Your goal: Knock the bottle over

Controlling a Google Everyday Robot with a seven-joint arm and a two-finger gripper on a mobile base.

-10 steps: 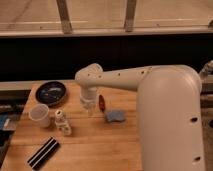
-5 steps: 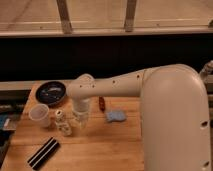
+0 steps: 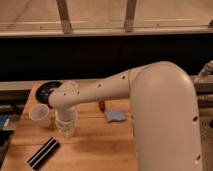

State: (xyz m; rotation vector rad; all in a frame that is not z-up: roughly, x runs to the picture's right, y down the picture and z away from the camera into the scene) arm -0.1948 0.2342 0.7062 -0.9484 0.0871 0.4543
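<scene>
Above the wooden table (image 3: 100, 147), arm (image 3: 100, 90) reaching across, wrist bent down, jaws over the bottle (image 3: 66, 132) (grip cannot be told)

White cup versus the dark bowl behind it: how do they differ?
The white cup is pale and narrow; the dark bowl is wide and shallow. The cup shows whole; the bowl is partly hidden by the arm. Both sit open side up on the wooden table. The gripper hangs just right of the cup.

Wooden table (image 3: 100, 150) at lower left, dark wall band (image 3: 100, 57) across the middle, pale ledge (image 3: 160, 31) above, window panes with two grey posts (image 3: 64, 15) at top, gripper (image 3: 66, 128) low left over the table.
</scene>
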